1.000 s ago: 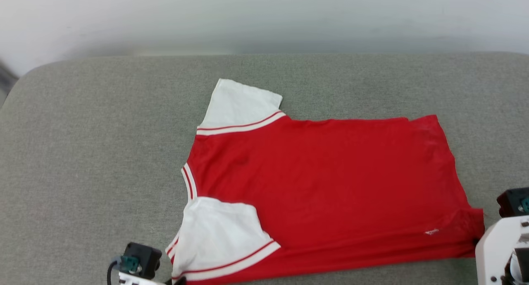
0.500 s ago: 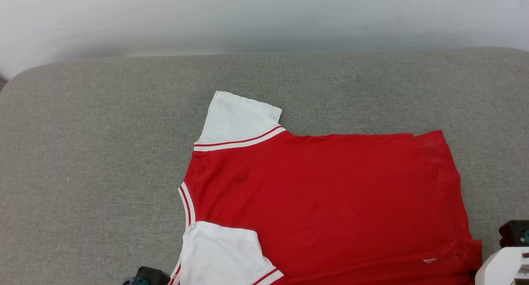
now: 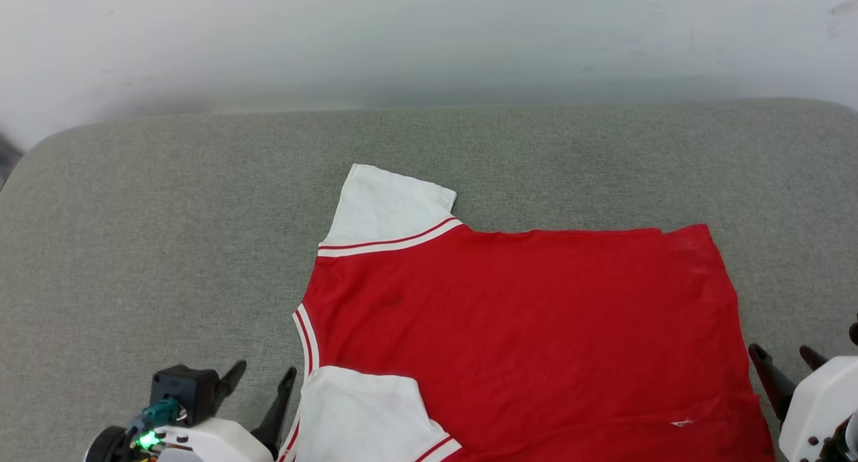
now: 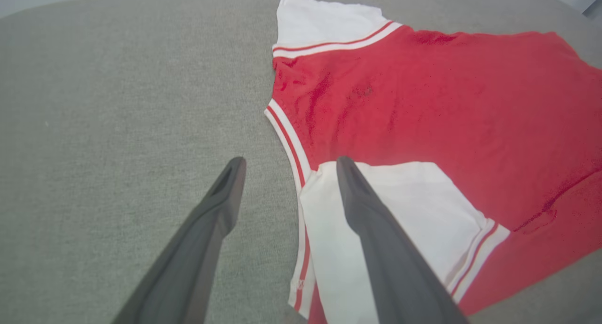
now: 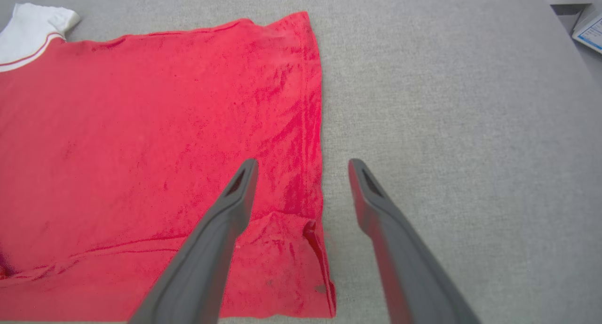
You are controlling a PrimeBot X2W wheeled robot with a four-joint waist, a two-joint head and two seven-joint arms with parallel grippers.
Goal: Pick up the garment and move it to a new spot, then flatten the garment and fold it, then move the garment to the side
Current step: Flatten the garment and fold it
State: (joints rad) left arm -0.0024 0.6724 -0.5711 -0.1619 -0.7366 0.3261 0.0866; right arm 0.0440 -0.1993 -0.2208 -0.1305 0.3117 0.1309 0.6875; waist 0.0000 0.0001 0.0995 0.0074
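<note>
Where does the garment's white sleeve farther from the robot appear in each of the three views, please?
Head view: far sleeve, just left of centre.
Left wrist view: sleeve, top centre.
Right wrist view: sleeve, top left corner.
Shared landmark: the striped trim at its base.

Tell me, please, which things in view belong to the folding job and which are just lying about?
Job: garment; left hand, open by its near sleeve; right hand, open at its hem corner; grey fabric surface underneath.
Lying about: blue-and-white item beyond that surface; white wall.
</note>
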